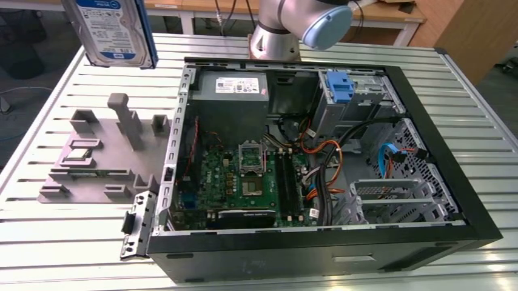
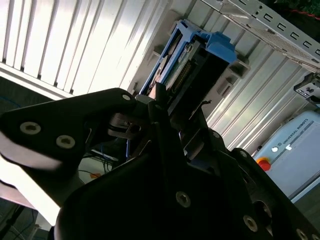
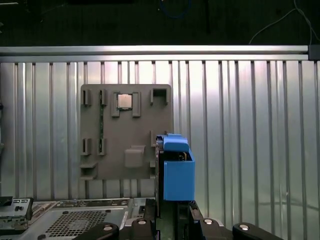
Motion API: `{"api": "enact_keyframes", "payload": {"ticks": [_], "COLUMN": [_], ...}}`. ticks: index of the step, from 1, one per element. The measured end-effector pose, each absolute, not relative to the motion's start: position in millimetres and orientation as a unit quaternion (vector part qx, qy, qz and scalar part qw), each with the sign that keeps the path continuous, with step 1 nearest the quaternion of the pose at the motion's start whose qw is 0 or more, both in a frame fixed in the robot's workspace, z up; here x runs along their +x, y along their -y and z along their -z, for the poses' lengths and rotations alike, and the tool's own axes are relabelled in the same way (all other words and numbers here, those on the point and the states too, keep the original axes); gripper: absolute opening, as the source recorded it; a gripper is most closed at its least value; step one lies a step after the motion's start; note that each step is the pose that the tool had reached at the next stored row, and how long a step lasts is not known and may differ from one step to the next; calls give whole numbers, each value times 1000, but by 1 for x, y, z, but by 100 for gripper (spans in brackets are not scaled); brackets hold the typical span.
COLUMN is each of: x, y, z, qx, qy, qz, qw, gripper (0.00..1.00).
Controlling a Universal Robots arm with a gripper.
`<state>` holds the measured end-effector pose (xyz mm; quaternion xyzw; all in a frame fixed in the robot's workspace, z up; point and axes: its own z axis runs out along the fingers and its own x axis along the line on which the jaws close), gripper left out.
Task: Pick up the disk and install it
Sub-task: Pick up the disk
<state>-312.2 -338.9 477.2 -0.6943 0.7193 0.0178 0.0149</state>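
Note:
The disk (image 1: 113,30) hangs in the air above the table's far corner on the exterior view's left, label side showing, blue carrier bracket along its edge. In both wrist views it sticks out edge-on from my gripper (image 3: 175,205), with the blue carrier (image 3: 178,170) at its free end. In the second wrist view the disk (image 2: 192,57) sits between the dark fingers (image 2: 157,112). The gripper is shut on it.
An open computer case (image 1: 324,257) lies on the slatted metal table (image 1: 65,242), with a grey power supply (image 1: 235,88), a motherboard (image 1: 242,182), a blue caddy (image 1: 340,85) and a metal drive cage (image 1: 396,197) inside. A grey fixture plate (image 1: 97,157) lies beside the case.

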Motion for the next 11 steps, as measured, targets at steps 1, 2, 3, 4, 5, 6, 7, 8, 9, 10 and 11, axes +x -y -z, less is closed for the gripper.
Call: {"api": "enact_keyframes", "payload": {"ticks": [1, 2, 3, 4, 5, 6, 7, 8, 9, 10, 11], "x": [-311, -308, -306, -304, -301, -299, -296, -293, -290, -287, -284], "y": [339, 339, 339, 339, 339, 339, 339, 339, 339, 339, 339], "z": [-477, -477, -477, -477, -477, -477, -477, -477, -477, -477, -477], "qx": [-694, -694, -694, -694, -694, -694, -694, -694, -694, -694, -694], "qy": [-719, -719, -719, -719, -719, -719, -719, -719, -719, -719, -719], "qz": [-18, -18, -18, -18, -18, -18, -18, -18, -18, -18, -18], "qw": [15, 15, 15, 15, 15, 15, 16, 16, 15, 15, 16], "gripper": [35, 35, 35, 35, 35, 35, 35, 35, 35, 35, 35]}}
